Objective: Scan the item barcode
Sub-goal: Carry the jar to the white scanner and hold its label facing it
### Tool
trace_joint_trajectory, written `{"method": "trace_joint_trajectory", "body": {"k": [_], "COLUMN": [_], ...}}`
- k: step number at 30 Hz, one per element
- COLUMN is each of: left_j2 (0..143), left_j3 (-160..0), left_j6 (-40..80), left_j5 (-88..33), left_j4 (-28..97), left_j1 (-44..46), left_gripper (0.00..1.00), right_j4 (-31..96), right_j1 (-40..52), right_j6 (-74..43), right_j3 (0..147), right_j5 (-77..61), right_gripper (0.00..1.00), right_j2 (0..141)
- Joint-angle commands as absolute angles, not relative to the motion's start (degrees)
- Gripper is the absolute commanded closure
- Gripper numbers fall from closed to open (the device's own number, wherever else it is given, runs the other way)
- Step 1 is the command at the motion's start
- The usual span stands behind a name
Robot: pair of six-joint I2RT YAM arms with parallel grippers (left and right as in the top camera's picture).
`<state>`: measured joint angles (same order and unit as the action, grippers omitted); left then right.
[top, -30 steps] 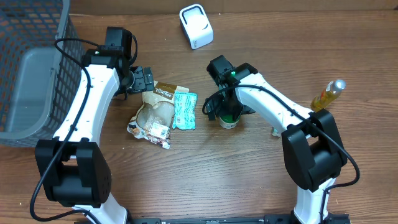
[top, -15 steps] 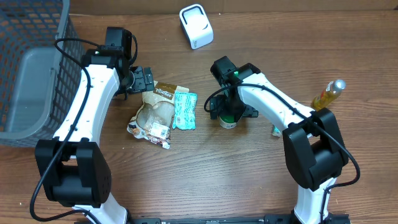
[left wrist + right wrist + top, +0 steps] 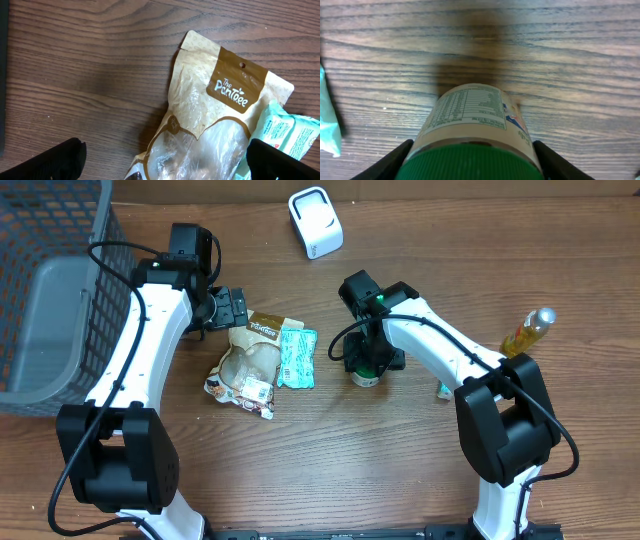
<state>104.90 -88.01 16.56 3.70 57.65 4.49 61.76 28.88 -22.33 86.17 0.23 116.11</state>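
Since a second ago the right end effector (image 3: 368,364) has drawn its fingers in. They were spread wide round the small green-lidded jar with a printed paper label (image 3: 367,372), and now they are closing in on its two sides, as the right wrist view shows. The jar stands upright at the centre of the brown wooden surface (image 3: 350,460), just right of the teal packet (image 3: 297,357), and neither has shifted. From above, the wrist covers most of the jar. Its barcode cannot be made out; only a nutrition panel faces the wrist camera. The right arm reaches in from the near right, wrist pointing down. The left end effector (image 3: 228,308) hangs fully open, holding nothing, over the far end of the beige snack pouch (image 3: 250,352).
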Motion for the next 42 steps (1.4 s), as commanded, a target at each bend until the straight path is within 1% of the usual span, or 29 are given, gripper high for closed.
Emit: {"method": "trace_joint_trajectory", "body": {"k": [1,2,3,7,10,13,16,19,24,28,32,33,38,42], "left_j2": [104.5,104.5,104.5,104.5,104.5,104.5,104.5,104.5,104.5,104.5,104.5,104.5,104.5,104.5], "left_j3": [-88.7,-88.7,-88.7,-88.7,-88.7,-88.7,-88.7,-88.7,-88.7,-88.7,-88.7,-88.7,-88.7,-88.7], "left_j6": [16.7,16.7,16.7,16.7,16.7,16.7,16.7,16.7,16.7,16.7,16.7,16.7,16.7,16.7], "left_j5": [4.0,4.0,4.0,4.0,4.0,4.0,4.0,4.0,4.0,4.0,4.0,4.0,4.0,4.0], "left_j4": [57.6,57.6,57.6,57.6,57.6,57.6,57.6,57.6,57.6,57.6,57.6,57.6,57.6,57.6], "left_j1": [4.5,4.5,4.5,4.5,4.5,4.5,4.5,4.5,4.5,4.5,4.5,4.5,4.5,4.5], "left_gripper": [0.00,0.00,0.00,0.00,0.00,0.00,0.00,0.00,0.00,0.00,0.00,0.00,0.00,0.00], "right_j4": [62.0,62.0,62.0,64.2,68.8,74.7,82.3,87.5,91.7,87.7,78.3,76.8,64.5,58.1], "right_j1": [28.8,28.7,28.7,28.7,28.7,28.7,28.7,28.7,28.7,28.7,28.7,28.7,28.8,28.6], "right_j6": [-22.5,-22.5,-22.5,-22.5,-22.5,-22.5,-22.0,-22.0,-22.0,-22.0,-22.0,-21.8,-16.6,-10.9], "right_j3": [85.9,85.9,86.1,89.5,95.0,102.4,112.9,121.4,134.9,140.1,139.9,139.8,139.4,139.4], "right_j5": [-0.1,-0.1,-0.1,-0.1,-0.1,-0.1,-0.1,-0.1,-0.1,0.9,9.5,10.5,11.4,12.3], "right_gripper": [0.47,0.53,0.55,0.56,0.57,0.58,0.66,0.69,0.75,0.75,0.81,0.81,0.83,0.83], "right_j2": [116.0,116.0,116.0,115.9,115.9,115.9,115.9,115.9,115.9,115.9,116.2,116.2,118.1,121.6]}}
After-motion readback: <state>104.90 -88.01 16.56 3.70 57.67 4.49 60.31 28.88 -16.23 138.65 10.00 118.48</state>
